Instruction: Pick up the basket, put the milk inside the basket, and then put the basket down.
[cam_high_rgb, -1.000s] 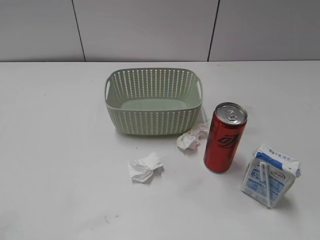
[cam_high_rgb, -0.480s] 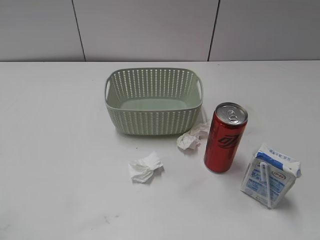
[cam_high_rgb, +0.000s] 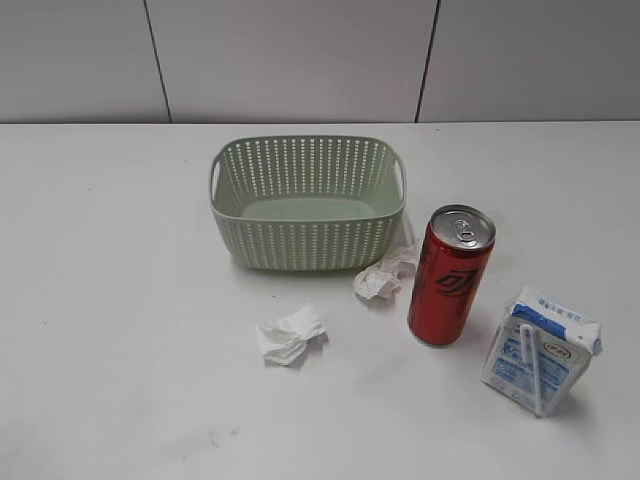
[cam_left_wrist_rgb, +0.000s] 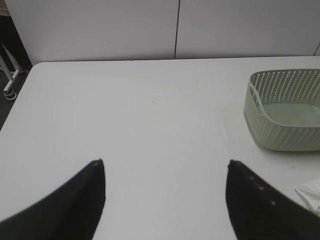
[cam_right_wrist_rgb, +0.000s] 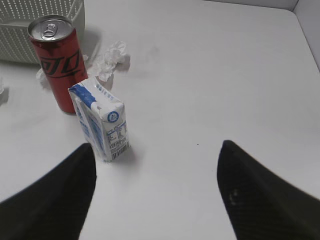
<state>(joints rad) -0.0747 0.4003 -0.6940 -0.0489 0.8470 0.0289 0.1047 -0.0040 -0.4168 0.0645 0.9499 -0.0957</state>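
Basket (cam_high_rgb: 307, 203), sage green with perforated walls, sits empty mid-table, untouched: the pickup has not begun. Next, I judge, the left gripper (cam_left_wrist_rgb: 165, 172), wide open and empty, must reach its handle. Milk (cam_high_rgb: 539, 349) stands right of the can (cam_high_rgb: 449, 274); the right gripper (cam_right_wrist_rgb: 156, 150) hangs open short of it, on the near side.

Across the exterior views nothing on the tabletop (cam_high_rgb: 100, 300) has shifted: no item has moved, turned or tipped between the earlier moments and this one. Neither pincer has come into the exterior view in that time. The wrist views exist for this moment alone, so any travel of the left pincer (cam_left_wrist_rgb: 165, 167) or the right pincer (cam_right_wrist_rgb: 156, 150) cannot be judged from them.
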